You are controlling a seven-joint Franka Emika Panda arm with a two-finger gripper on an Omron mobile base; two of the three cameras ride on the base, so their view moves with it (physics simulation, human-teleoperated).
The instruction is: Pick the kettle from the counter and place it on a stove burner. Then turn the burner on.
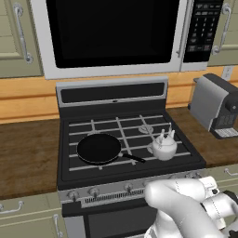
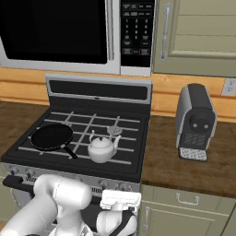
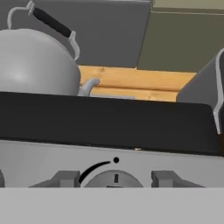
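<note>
The white kettle (image 1: 163, 147) (image 2: 101, 148) (image 3: 35, 61) stands upright on the front right of the black stove (image 1: 111, 93) (image 2: 99, 90) and covers the burner beneath it. Behind it lies a bare silvery stove burner (image 1: 145, 128) (image 2: 114, 131). My gripper (image 3: 116, 179) is low at the stove's front panel. Its fingertips (image 3: 65, 178) stand on either side of a round knob (image 3: 114, 180) with small gaps, so it is open around the knob. The dark wood counter (image 1: 28, 153) (image 2: 184, 170) flanks the stove.
A black frying pan (image 1: 98, 148) (image 2: 51, 136) sits on the front left grate, its handle pointing toward the kettle. A grey coffee machine (image 1: 216, 104) (image 2: 196, 120) stands on the right counter. The microwave (image 1: 111, 32) (image 2: 55, 30) hangs above the stove.
</note>
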